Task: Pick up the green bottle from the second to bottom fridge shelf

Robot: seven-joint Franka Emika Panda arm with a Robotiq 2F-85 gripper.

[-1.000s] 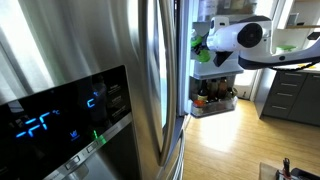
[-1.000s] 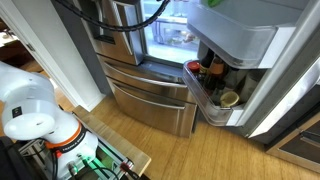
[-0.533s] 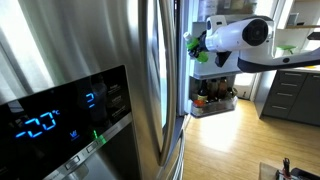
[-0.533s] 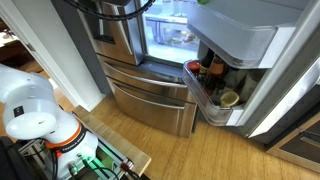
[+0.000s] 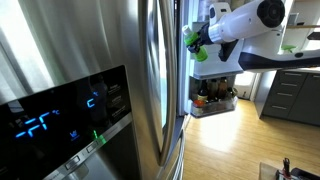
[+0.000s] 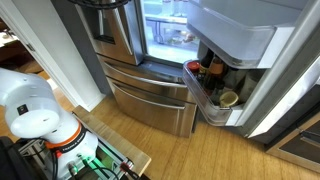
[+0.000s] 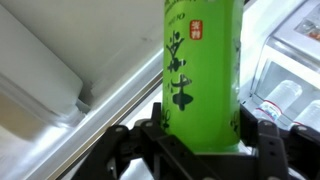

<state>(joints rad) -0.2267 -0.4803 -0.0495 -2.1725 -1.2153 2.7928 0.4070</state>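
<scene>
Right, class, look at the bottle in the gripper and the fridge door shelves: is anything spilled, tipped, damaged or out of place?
Nothing stands out. In the wrist view the green bottle sits squarely in the gripper, label intact, no leak visible. The jars on the lower door shelf look orderly, though small.

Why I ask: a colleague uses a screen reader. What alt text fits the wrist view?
A green bottle with dark printed characters fills the frame's centre, clamped in the dark gripper at the bottom edge. Behind it, white fridge plastic lies at left and pale containers show at right.
</scene>
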